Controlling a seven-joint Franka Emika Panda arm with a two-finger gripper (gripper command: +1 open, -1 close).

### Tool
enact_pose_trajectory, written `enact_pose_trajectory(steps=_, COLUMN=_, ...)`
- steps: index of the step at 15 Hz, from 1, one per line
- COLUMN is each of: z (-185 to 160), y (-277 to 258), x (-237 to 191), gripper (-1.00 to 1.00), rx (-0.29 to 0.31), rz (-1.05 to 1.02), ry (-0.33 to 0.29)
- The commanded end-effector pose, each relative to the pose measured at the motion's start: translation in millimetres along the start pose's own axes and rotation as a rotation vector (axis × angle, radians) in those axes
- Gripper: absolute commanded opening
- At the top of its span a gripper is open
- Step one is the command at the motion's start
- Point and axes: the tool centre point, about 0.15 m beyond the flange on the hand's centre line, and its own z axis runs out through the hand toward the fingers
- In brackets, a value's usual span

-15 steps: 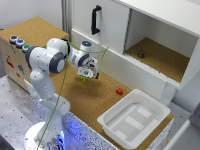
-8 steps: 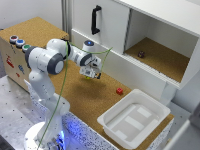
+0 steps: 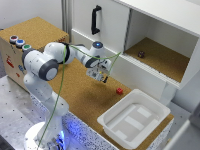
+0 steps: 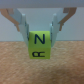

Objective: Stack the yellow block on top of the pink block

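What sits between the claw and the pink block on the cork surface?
Nothing: in the exterior view only bare cork surface separates the claw, holding the yellow block, from the pink block.

My exterior view sits high up and far back, looking down on the whole cork surface (image 3: 85,95). My wrist view sits very close, looking along the jaws at the yellow block (image 4: 39,45). Both views share that block and a bit of cork.
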Motion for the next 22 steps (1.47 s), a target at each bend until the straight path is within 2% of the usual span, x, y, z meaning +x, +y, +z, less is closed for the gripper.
enact_pose_trajectory(steps=1, z=15, y=66, x=20, gripper=-1.00, rx=-0.050, rz=0.053, ry=-0.022)
enact_pose_trajectory(steps=4, z=33, y=86, x=27, gripper=-1.00, rx=-0.038, rz=0.077, ry=-0.059)
enact_pose_trajectory(steps=6, z=40, y=95, x=34, gripper=-1.00, rx=-0.060, rz=0.084, ry=-0.071)
enact_pose_trajectory(steps=10, z=30, y=110, x=48, gripper=-1.00, rx=-0.096, rz=0.070, ry=-0.065)
enact_pose_trajectory(steps=18, z=31, y=119, x=18, gripper=-1.00, rx=-0.106, rz=0.088, ry=-0.116)
enact_pose_trajectory(steps=22, z=38, y=119, x=19, gripper=-1.00, rx=-0.106, rz=0.084, ry=-0.129)
